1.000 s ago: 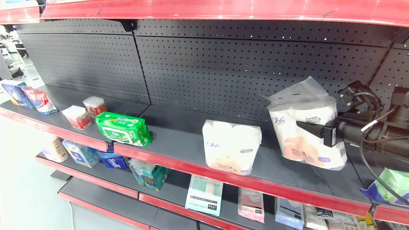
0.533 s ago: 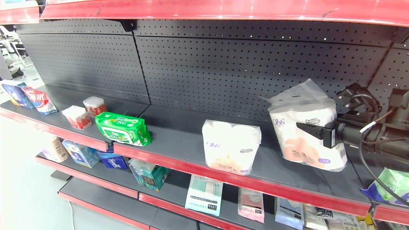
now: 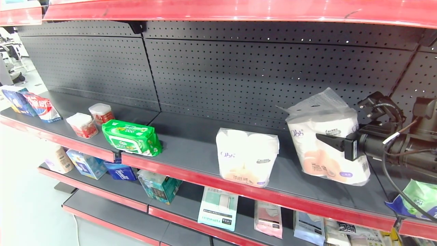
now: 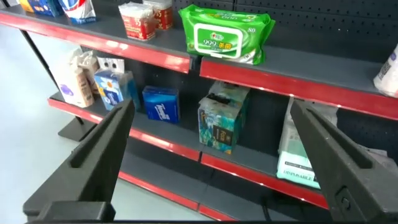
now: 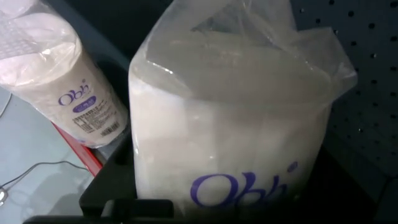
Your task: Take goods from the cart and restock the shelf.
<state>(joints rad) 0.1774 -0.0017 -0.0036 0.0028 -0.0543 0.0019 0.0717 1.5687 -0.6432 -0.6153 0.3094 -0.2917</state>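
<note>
A: Which step is in hand?

B: Placing, I'd judge. The right gripper point(image 3: 326, 138) has the roll pack point(image 3: 327, 167) over the right part of the shelf point(image 3: 191, 143), so the pick from the cart looks done for this item.

A: Is it down?

B: Close. The pack leans, plastic top flap up. Its lower edge is at the board or just above it, and I cannot tell whether it touches.

A: So the next move?

B: Settle it flat and upright, then release and back straight out without dragging the soft wrapper along.

A: And the claw?

B: The right one is clamped on the pack. One dark finger point(image 3: 336, 143) lies across its front face and the other is hidden behind. The right wrist view shows the wrapper bulging up from between the jaws. The left gripper point(image 4: 211, 168) hangs before the lower shelves point(image 4: 155, 140), jaws spread wide with nothing between them.

A: Anything farther off to mind?

B: A second roll pack point(image 3: 247, 155) stands to the left at the shelf's front lip, near the held pack but apart from it. Well beyond lies a green wipes pack point(image 3: 131, 136). Behind everything runs the pegboard back point(image 3: 239, 68), and there seems to be room to push the held pack deeper.
</note>
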